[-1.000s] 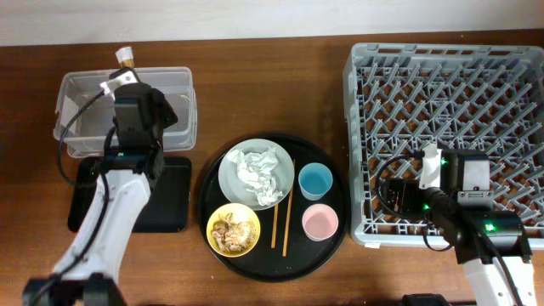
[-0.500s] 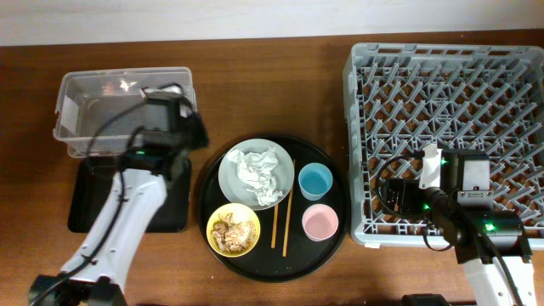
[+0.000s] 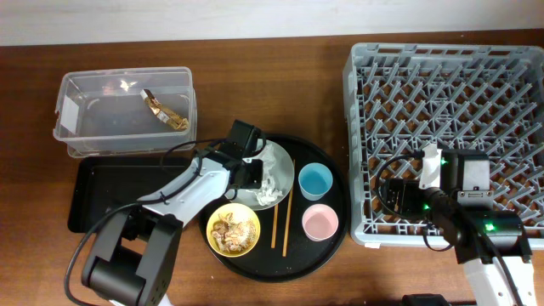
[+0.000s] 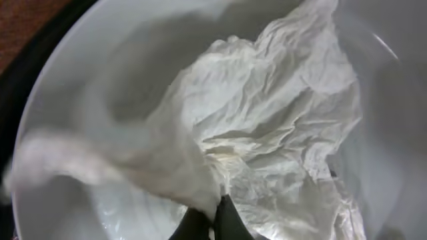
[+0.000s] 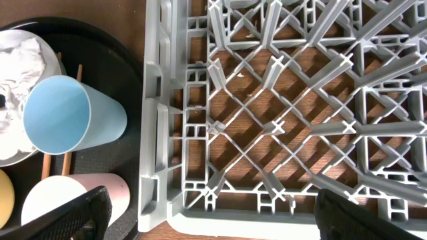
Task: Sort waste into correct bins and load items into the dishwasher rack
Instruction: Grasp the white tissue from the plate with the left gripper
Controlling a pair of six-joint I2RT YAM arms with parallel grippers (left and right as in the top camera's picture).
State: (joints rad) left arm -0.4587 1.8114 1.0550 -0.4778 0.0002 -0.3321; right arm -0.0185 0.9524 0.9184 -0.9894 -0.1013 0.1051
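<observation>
My left gripper [image 3: 248, 170] is down on the pale grey plate [image 3: 287, 170], shut on a fold of the crumpled white tissue [image 4: 267, 120] that lies on it. The fingertips [image 4: 230, 220] pinch the paper. A brown scrap [image 3: 166, 110] lies in the clear tub [image 3: 85, 127]. The yellow bowl [image 3: 252, 243] holds food scraps [image 3: 231, 228]. The blue cup [image 3: 315, 180], pink cup [image 3: 320, 222] and chopsticks [image 3: 280, 217] sit on the round tray. My right gripper [image 5: 213, 223] is open and empty over the rack's [image 3: 450, 85] front left corner.
The shallow black tray [image 3: 110, 195] lies in front of the clear tub at the left. The round black tray [image 3: 297, 259] sits between it and the rack. The blue cup [image 5: 57, 113] and pink cup [image 5: 63, 200] stand close to the rack's left wall.
My left arm swung from over the clear tub down to the plate and closed on the tissue. The brown scrap now lies in the tub. The right arm has not moved.
</observation>
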